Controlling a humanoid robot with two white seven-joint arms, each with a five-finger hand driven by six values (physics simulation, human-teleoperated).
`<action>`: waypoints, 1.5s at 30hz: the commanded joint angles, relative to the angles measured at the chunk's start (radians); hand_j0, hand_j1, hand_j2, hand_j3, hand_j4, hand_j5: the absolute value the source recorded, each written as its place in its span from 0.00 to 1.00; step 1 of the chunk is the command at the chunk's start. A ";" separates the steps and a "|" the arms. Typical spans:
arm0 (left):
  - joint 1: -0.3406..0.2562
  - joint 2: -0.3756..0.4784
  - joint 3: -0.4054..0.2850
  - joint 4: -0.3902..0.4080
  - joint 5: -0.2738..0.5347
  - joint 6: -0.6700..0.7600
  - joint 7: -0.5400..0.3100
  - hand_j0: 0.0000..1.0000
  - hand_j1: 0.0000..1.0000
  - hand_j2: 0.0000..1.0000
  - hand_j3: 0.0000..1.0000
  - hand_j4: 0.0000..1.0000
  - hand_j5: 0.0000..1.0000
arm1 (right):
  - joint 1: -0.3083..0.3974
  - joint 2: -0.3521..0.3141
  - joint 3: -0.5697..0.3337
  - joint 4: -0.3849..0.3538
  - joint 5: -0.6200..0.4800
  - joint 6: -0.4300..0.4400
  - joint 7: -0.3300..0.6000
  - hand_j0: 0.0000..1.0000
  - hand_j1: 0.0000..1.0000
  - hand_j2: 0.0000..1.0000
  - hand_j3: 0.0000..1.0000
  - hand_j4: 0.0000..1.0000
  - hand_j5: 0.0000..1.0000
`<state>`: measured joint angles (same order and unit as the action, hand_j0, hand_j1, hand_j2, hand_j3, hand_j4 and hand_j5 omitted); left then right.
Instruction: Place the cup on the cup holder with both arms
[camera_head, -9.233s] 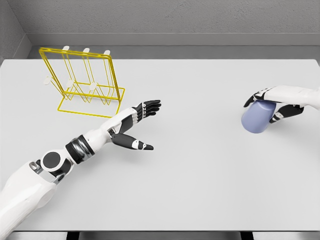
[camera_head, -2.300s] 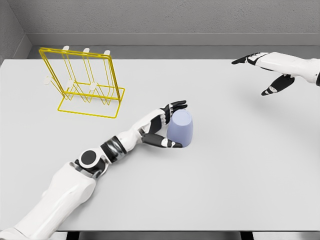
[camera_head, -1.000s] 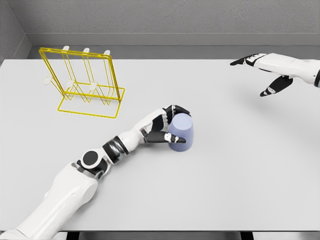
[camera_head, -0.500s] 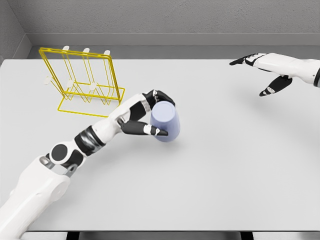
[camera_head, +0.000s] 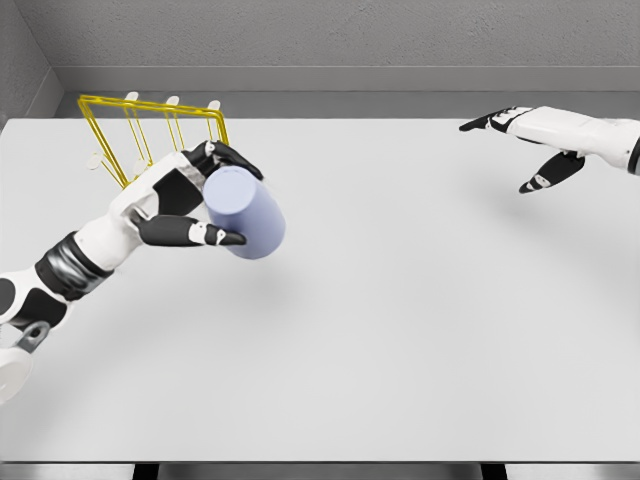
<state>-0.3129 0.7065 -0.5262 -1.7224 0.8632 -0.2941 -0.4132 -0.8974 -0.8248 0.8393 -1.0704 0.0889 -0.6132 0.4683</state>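
1. Your left hand (camera_head: 185, 205) grips the cup (camera_head: 243, 212): fingers curl over its top side and the thumb presses along its lower side.
2. The cup is pale blue-violet and held clear of the table (camera_head: 420, 300), tilted, its closed base facing the camera. It sits over the table's left part, nearer the far edge than the near one.
3. The cup holder (camera_head: 150, 125), a yellow wire rack with white-tipped pegs, stands near the far left corner. Your left hand and the cup cover its lower part, so you cannot tell whether cup and rack touch.
4. Your right hand (camera_head: 525, 140) hangs above the table near the far right corner, fingers stretched out and spread, thumb pointing down, holding nothing.
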 joint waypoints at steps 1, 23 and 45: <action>-0.002 0.048 0.017 -0.014 0.056 0.000 0.002 0.44 0.44 0.44 0.44 0.44 0.44 | 0.000 -0.002 -0.002 0.000 -0.006 0.002 0.000 1.00 1.00 1.00 1.00 1.00 1.00; -0.058 0.090 0.063 -0.002 0.129 0.003 0.011 0.43 0.43 0.43 0.43 0.43 0.43 | -0.002 0.001 0.000 -0.002 -0.006 0.002 0.000 1.00 1.00 1.00 1.00 1.00 1.00; -0.120 0.102 0.065 0.112 0.122 0.010 0.059 0.42 0.42 0.42 0.42 0.42 0.42 | -0.003 0.001 0.001 -0.002 -0.006 0.002 0.000 1.00 1.00 1.00 1.00 1.00 1.00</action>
<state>-0.4326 0.8067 -0.4624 -1.6240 0.9808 -0.2838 -0.3548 -0.9004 -0.8237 0.8413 -1.0718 0.0893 -0.6131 0.4683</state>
